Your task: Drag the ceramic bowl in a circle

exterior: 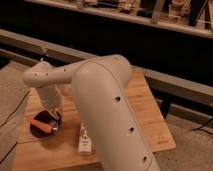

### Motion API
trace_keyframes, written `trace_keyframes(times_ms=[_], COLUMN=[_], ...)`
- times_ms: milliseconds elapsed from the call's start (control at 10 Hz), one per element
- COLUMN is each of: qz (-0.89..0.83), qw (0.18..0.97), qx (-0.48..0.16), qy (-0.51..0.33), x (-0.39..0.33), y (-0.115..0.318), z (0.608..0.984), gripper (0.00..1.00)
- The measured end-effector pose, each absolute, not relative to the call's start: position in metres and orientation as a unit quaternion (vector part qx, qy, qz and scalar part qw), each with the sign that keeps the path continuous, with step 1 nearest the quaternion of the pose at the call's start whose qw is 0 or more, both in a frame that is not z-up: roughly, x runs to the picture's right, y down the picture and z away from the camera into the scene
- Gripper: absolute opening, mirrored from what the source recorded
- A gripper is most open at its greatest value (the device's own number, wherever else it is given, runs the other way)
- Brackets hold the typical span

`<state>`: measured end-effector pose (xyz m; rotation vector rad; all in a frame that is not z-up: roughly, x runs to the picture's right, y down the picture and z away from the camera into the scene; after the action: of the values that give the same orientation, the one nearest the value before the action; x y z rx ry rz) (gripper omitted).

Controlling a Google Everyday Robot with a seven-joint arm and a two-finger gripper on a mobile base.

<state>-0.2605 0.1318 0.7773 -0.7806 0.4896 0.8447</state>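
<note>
Plainly, the gripper (pixel 54 119) sat in the lower left of the frame, clenched, w/ its tips down at the right side of the ceramic bowl (pixel 42 128). Whether it pinched the rim or only pressed inside it couldn't be told. The bowl was held up above the wooden table (pixel 147 117), lower left, an orange-red piece (pixel 38 122) lying in it.

Risks, as judged:
- Left edge of the table ran close by the bowl. A circle swung wide toward frame-left could've carried the bowl over it and onto the floor.
- A white bottle (pixel 85 141) lay just right of the bowl, nr the bottom of the frame. An arc swept that way would likely have bumped or rolled it, poss. toward the front edge.
- Glossy ceramic + an unclear hold meant the tips might've slipped off mid-drag, leaving the bowl behind or tipping it.
- A jerk might've tossed the orange-red piece out.
- The robot's arm (pixel 107 100) filled the frame's centre and hid much of the tabletop, so anything behind it wasn't checkable.

Room: the best open wood showed above the bowl, toward the frame's upper middle, and on the far right. Left and bottom margins were thin, so a small, tight circle biased up-frame looked safest.
</note>
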Motion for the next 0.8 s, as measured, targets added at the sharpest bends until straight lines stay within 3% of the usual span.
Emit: trace_keyframes(times_ms=[400,800], qz=[0.448,0.466], qw=[0.803,0.797], qx=[-0.324,-0.292], qy=[0.224,0.252], x=[-0.265,-0.221], y=[0.083,0.062], z=[0.808,0.817], gripper=[0.00,0.00])
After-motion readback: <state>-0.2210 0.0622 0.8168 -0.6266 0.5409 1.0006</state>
